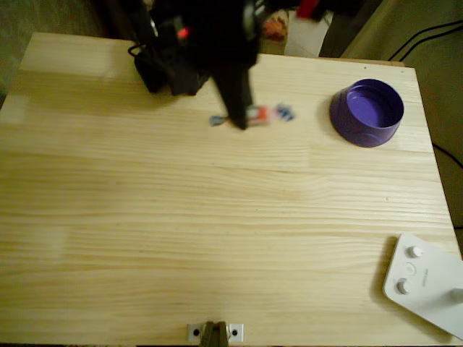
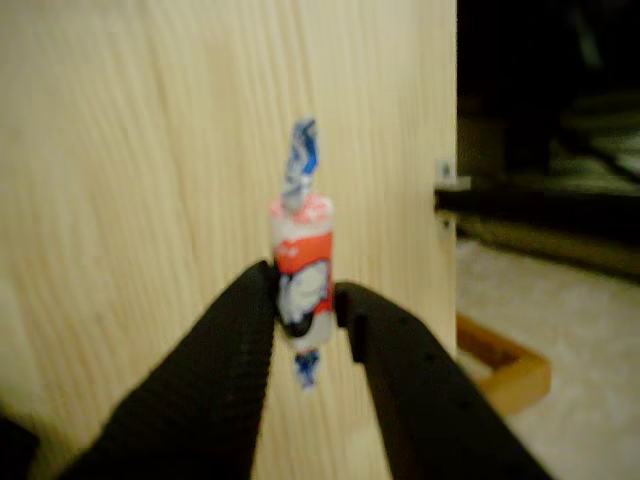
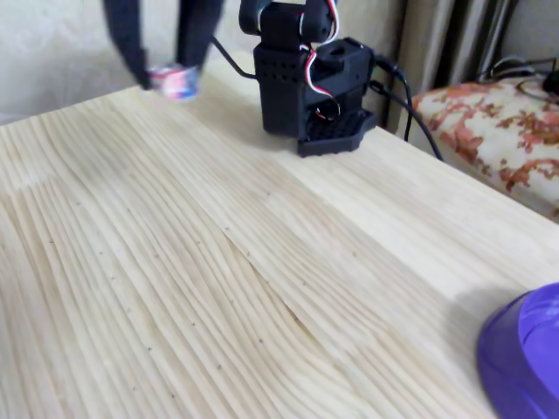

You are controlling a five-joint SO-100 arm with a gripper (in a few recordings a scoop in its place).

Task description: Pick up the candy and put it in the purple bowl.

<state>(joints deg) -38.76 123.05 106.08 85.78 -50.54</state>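
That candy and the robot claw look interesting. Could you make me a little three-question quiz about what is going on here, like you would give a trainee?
1. True or false: the gripper has its fingers closed on the middle of the candy.
2. In the overhead view, on which side of the candy does the purple bowl sit?
A. left
B. right
C. directly below it in the picture
3. Fill in the blank: the purple bowl's inside looks ____.

Key
1. True: in the wrist view both black fingers press the wrapper's sides.
2. B: the bowl stands apart from the candy, near the table's right edge.
3. Empty.
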